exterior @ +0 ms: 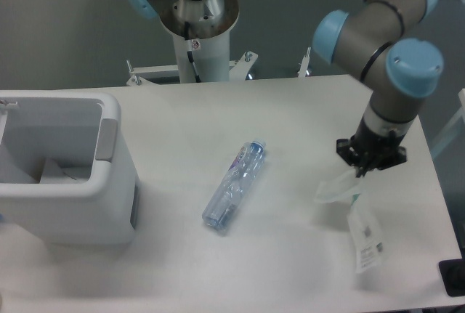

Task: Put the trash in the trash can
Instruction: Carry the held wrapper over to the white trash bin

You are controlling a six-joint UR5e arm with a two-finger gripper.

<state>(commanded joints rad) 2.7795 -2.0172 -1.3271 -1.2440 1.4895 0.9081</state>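
**Inspector:** Packet (361,229) status?

**Assessor:** Grasped at its top edge by the hand (361,171), dangling clear of the bench (182,124) at the right side; presumably lifted for carrying.

**Inspector:** Obstructions?

**Assessor:** Trash can (65,175) stands far left. Bottle (234,184) lies between, low on the bench; unlikely to hinder a raised carry.
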